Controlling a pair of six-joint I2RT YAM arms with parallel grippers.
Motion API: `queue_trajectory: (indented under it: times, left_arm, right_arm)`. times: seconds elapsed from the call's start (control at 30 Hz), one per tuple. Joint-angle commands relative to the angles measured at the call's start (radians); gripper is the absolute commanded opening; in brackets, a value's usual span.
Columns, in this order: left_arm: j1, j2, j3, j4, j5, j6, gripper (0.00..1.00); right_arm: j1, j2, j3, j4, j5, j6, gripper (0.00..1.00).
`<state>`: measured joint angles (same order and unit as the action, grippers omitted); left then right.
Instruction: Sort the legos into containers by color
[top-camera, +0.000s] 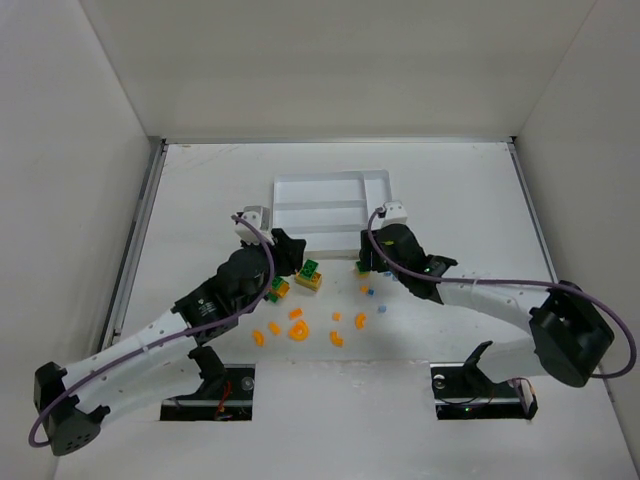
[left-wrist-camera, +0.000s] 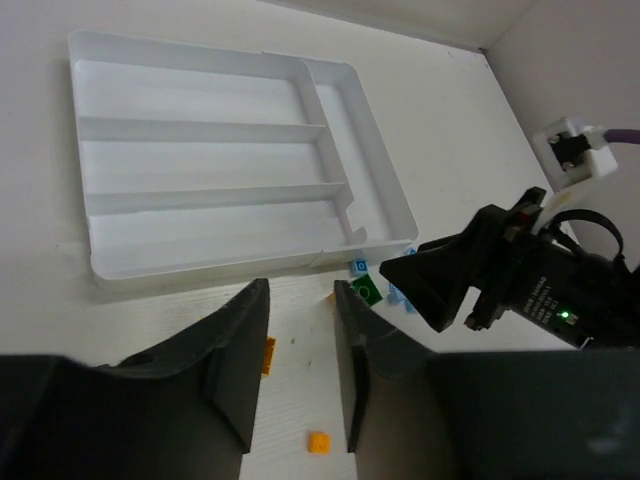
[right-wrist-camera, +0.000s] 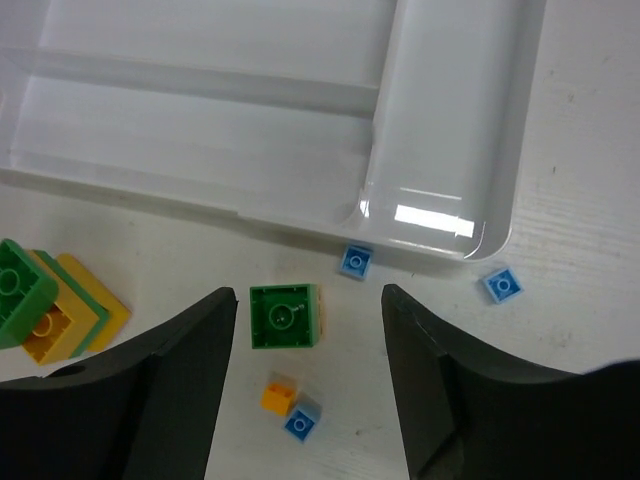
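1. White walls enclose a white surface (top-camera: 460, 200); both arms reach over it from the near edge.
2. A white shallow rectangular plastic tray (left-wrist-camera: 190, 95) lies flat toward the far side, divided into three long slots and one narrow side slot.
3. All visible bricks lie on the surface, on the near side of the tray.
4. Left hand (left-wrist-camera: 297, 370): released, fingers parted, held over the surface just short of the tray's near wall. A tiny orange piece (left-wrist-camera: 318, 441) lies on the surface in line with the gap. A second orange item at the edge of one finger is partly hidden and appears to be of the same kind.
5. Right hand (right-wrist-camera: 310, 300): released, fingers wide apart, straddling a green square brick (right-wrist-camera: 285, 316) that sits clear of both fingers.
6. One small pale blue tile (right-wrist-camera: 355, 261) lies against the tray's near wall. A second pale blue tile (right-wrist-camera: 502, 285) lies near the tray's rounded corner. A third pale blue tile (right-wrist-camera: 300, 424) touches a small orange block (right-wrist-camera: 278, 397).
7. A stack of green brick on yellow-amber blocks (top-camera: 309, 273) stands between the two hands. A smaller green-and-yellow cluster (top-camera: 277, 290) lies just beside the left arm.
8. Orange curved bits (top-camera: 298, 328) lie scattered nearer the arm bases.
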<state>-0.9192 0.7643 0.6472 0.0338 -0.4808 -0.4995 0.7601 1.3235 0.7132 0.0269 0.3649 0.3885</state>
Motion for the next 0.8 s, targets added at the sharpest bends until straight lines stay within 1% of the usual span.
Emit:
queue_trajectory:
  times: [0.0,0.07,0.13,0.2,0.23,0.33,0.5,0.67,0.77]
  left_arm:
    - [-0.014,0.035,0.014,0.089,-0.005,0.03,0.38]
    - [-0.022,0.053,0.025,0.089,-0.002,0.035,0.47]
    - [-0.03,0.061,0.02,0.1,-0.002,0.032,0.51]
    - [-0.023,0.076,0.012,0.117,-0.002,0.03,0.52]
    - [-0.019,0.084,0.015,0.114,-0.001,0.029,0.53]
    - [-0.022,0.081,0.003,0.123,-0.001,0.024,0.54]
    - [-0.011,0.09,0.006,0.121,-0.001,0.015,0.54]
    - [0.0,0.085,-0.009,0.137,-0.001,0.001,0.54]
    - [-0.002,0.079,-0.015,0.141,0.005,0.001,0.54]
  right_arm:
    - [0.028,0.055,0.069,-0.05,-0.021,-0.008,0.68]
    - [0.035,0.085,0.078,-0.05,-0.04,-0.011,0.68]
    - [0.049,0.098,0.086,-0.058,-0.053,-0.016,0.68]
    - [0.055,0.111,0.086,-0.055,-0.058,-0.019,0.67]
    - [0.055,0.124,0.091,-0.053,-0.061,-0.017,0.66]
    - [0.055,0.161,0.111,-0.068,-0.05,-0.016,0.59]
    - [0.06,0.178,0.114,-0.07,-0.058,-0.005,0.56]
    - [0.06,0.203,0.126,-0.085,-0.046,-0.004,0.56]
    - [0.06,0.218,0.134,-0.088,-0.043,-0.005,0.49]
